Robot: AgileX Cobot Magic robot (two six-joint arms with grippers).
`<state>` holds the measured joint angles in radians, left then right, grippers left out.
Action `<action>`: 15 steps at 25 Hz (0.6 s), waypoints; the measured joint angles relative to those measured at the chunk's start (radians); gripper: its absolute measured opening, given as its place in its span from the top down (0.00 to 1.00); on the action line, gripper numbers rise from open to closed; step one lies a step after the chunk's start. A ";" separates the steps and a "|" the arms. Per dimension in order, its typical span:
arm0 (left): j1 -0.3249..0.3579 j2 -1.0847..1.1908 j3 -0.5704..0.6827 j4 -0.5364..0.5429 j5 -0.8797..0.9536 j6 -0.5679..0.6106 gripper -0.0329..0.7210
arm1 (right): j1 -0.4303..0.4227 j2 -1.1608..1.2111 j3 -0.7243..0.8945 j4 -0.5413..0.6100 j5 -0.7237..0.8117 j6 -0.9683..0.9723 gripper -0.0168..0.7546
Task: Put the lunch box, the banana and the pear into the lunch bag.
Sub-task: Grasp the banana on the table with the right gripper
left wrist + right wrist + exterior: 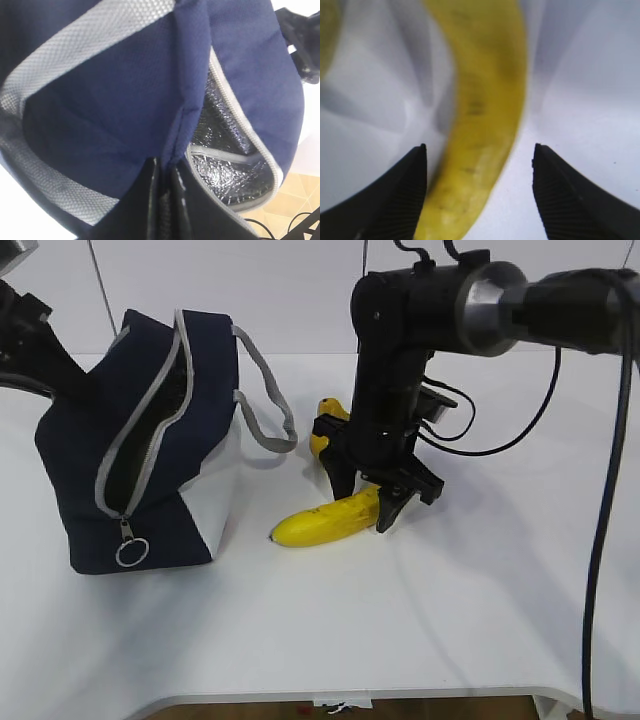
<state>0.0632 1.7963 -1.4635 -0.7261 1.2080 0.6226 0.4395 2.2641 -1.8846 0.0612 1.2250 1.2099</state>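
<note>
The right gripper (pixel 365 502) hangs low over the banana (pixel 327 521), jaws spread wide, one finger (pixel 402 192) on each side of the fruit. From the wrist camera the banana (pixel 482 125) runs up between the two tips with gaps on both sides, nearer the left finger, and neither pad touches it. It lies on the white table (pixel 400 630) about the middle, just right of the lunch bag (pixel 150 440). Behind the gripper, toward the table's far edge, the pear (pixel 326 425) peeks out, partly hidden. The bag sits near the left edge, leaning, its zipper open. The left gripper (pixel 165 200) is pinched shut on the bag's (pixel 115 110) navy fabric at the rim of the opening, silver lining (pixel 225 170) showing inside.
</note>
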 joint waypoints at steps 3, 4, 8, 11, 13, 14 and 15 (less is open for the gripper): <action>0.000 0.000 0.000 0.002 0.000 0.000 0.94 | 0.000 0.018 0.000 0.012 -0.002 0.000 0.34; 0.000 0.000 0.000 0.002 0.000 0.000 0.94 | 0.000 0.018 0.000 0.014 -0.004 0.000 0.34; 0.000 0.000 0.000 0.002 0.000 0.000 0.94 | 0.000 0.018 0.000 0.015 -0.004 0.000 0.35; 0.000 0.000 0.000 0.002 0.000 0.000 0.94 | 0.000 0.018 0.000 0.015 -0.006 0.000 0.43; 0.000 0.000 0.000 0.002 0.000 0.000 0.94 | 0.000 0.018 0.000 0.015 -0.006 0.000 0.53; 0.000 0.000 0.000 0.002 0.000 0.000 0.94 | 0.000 0.018 0.000 0.015 -0.006 0.000 0.57; 0.000 0.000 0.000 0.002 0.000 0.000 0.94 | 0.000 0.018 0.000 0.015 -0.006 0.000 0.59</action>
<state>0.0632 1.7963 -1.4635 -0.7239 1.2080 0.6226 0.4395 2.2825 -1.8846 0.0766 1.2190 1.2099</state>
